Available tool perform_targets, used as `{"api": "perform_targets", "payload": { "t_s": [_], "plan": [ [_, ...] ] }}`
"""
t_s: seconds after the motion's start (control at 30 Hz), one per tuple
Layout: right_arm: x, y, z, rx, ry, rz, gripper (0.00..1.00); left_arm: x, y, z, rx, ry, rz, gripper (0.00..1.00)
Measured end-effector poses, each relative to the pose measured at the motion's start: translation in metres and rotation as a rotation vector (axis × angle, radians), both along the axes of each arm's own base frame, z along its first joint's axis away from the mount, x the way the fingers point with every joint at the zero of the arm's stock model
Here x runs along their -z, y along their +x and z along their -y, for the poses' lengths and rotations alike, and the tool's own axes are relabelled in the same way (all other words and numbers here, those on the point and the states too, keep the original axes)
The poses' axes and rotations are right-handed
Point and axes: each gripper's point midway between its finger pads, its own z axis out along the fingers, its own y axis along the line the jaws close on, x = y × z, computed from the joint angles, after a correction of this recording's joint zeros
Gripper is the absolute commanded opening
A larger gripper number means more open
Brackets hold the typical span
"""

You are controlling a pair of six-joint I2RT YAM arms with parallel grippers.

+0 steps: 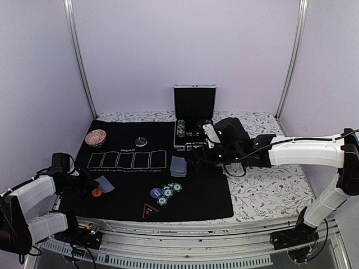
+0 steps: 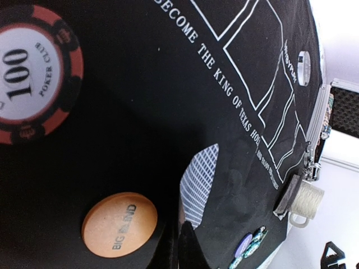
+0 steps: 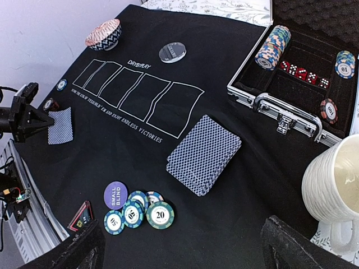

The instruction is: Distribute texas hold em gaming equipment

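A deck of blue-backed cards (image 3: 203, 154) lies on the black mat (image 3: 235, 67), with green chips (image 3: 137, 212) nearby. The right tool (image 3: 185, 255) hovers above, fingers wide apart, empty. The left tool (image 2: 178, 246), pressed together on nothing, sits beside an orange button (image 2: 119, 224).

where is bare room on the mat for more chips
Widest bare patch: near right corner of the black felt mat, bordered by the blue-backed card deck and green-and-white poker chips. Another lies between the white card outlines and those chips. Crowded: around the chips and purple round button, and the left edge by the orange round button.
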Motion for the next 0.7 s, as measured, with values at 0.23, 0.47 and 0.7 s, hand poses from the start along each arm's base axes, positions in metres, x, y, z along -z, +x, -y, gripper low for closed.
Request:
{"api": "perform_targets", "payload": {
  "t_s": [0.23,0.47,0.7],
  "plan": [
    [0.002,-0.001,0.001,-0.001,-0.015,-0.011,0.99,0.004,0.002,-0.004,-0.011,0.021,-0.001,0.33],
    [0.002,-0.002,0.001,-0.006,-0.02,-0.013,0.99,-0.005,0.001,-0.015,-0.04,0.094,0.024,0.51],
    [-0.007,0.0,-0.002,-0.023,-0.02,0.012,0.99,-0.066,0.027,-0.032,-0.059,0.231,0.186,0.65]
  ]
}}
